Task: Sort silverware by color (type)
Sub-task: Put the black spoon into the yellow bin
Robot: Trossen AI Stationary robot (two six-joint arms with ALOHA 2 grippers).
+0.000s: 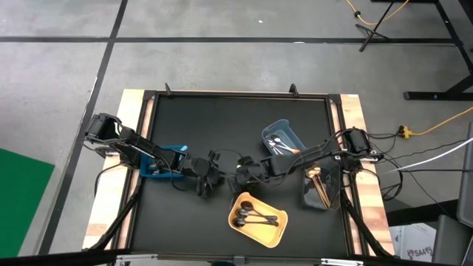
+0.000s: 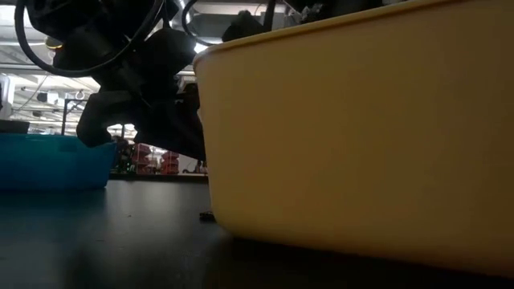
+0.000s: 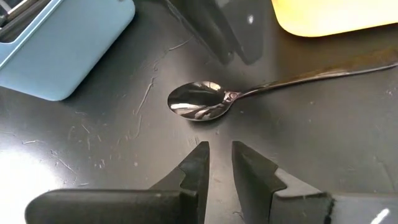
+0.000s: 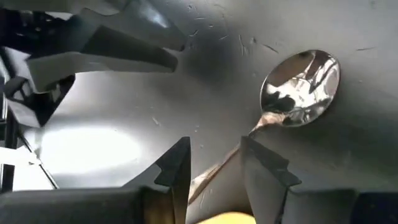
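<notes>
One shiny dark spoon lies flat on the black table, with its handle running toward the yellow bin. My left gripper stands open just short of the spoon's bowl, its fingers a narrow gap apart with nothing between them. My right gripper is open on the spoon's other side, above the table. In its wrist view the handle shows between its fingers. In the high view both grippers meet near the table's middle.
The yellow bin near the front edge holds black spoons. The light-blue bin holds silver ones. A blue bin sits under my left arm, and a dark bin with tan spoons sits at the right.
</notes>
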